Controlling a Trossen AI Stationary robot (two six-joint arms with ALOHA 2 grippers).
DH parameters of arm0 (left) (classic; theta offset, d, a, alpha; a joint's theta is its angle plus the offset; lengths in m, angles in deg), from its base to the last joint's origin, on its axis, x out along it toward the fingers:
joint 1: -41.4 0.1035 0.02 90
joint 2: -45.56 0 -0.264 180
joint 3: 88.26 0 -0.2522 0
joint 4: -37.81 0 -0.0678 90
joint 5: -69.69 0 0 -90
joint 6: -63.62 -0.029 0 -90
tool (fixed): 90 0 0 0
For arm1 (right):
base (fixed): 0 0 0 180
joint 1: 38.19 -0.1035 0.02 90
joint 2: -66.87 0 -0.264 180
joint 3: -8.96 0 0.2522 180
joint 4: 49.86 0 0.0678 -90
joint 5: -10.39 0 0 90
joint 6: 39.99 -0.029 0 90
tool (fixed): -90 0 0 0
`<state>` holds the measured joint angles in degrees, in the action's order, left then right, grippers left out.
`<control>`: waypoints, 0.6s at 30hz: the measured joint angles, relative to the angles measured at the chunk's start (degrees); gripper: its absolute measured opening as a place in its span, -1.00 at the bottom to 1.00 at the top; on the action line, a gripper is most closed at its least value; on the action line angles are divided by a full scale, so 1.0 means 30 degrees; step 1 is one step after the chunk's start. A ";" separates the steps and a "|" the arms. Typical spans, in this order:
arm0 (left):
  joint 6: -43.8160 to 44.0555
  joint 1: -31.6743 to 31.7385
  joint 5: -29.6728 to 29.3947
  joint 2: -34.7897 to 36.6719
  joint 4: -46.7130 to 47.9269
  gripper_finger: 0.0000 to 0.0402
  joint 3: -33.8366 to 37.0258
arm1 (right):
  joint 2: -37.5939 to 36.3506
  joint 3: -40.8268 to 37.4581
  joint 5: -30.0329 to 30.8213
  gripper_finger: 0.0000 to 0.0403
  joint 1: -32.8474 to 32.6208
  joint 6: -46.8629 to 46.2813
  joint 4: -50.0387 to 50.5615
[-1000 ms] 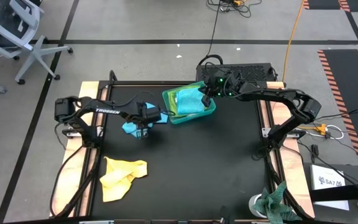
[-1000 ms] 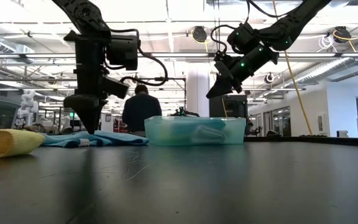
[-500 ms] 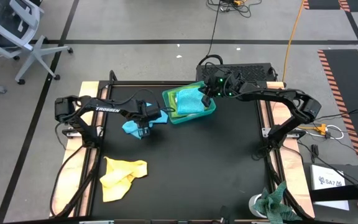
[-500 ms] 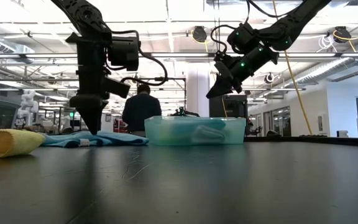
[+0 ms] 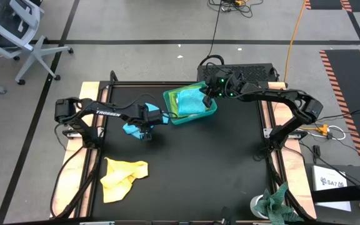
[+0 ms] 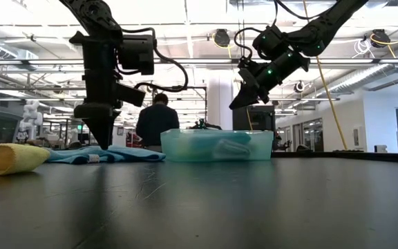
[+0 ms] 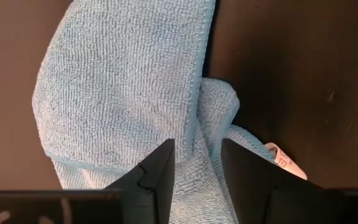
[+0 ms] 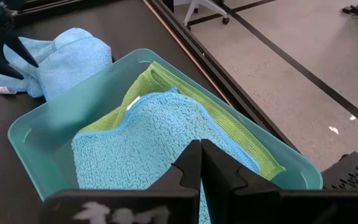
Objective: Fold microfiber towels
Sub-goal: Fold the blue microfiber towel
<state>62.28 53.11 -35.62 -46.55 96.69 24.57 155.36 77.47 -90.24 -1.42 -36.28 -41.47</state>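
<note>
Left pincer (image 5: 145, 132), from above: sitting over the blue towel (image 5: 132, 129) beside the tray (image 5: 212, 111).

Low view: tips touching cloth, prob. to pinch a fold.

Left wrist: fingers (image 7: 160, 171) partly apart, straddling an edge.

Right pincer (image 8: 200, 163) shut, empty, waiting over tray towels (image 8: 160, 134).
</note>
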 joint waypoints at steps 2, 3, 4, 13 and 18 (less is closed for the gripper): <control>0.0007 0.0027 -0.0016 0.0000 0.0000 -0.33 0.0000 | 0.0000 0.0001 0.0000 -1.00 0.0000 0.0000 0.0000; 0.0007 0.0032 -0.0043 0.0000 0.0000 -0.33 0.0000 | 0.0000 0.0000 0.0000 -1.00 -0.0003 0.0000 0.0000; -0.0002 0.0036 -0.0060 0.0000 0.0000 -0.33 0.0000 | 0.0000 0.0000 0.0000 -1.00 0.0000 0.0000 0.0000; -0.0007 0.0152 -0.1018 -0.0189 -0.0097 -0.33 0.0000 | 0.0000 0.0000 0.0000 -1.00 0.0000 0.0033 0.0000; 0.0007 0.0443 -0.0934 -0.0175 -0.0583 -0.33 0.0000 | 0.0000 0.0000 0.0000 -1.00 0.0000 0.0051 0.0000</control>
<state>62.30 54.44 -38.42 -47.08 94.94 24.57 155.36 77.47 -90.24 -1.42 -36.13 -41.47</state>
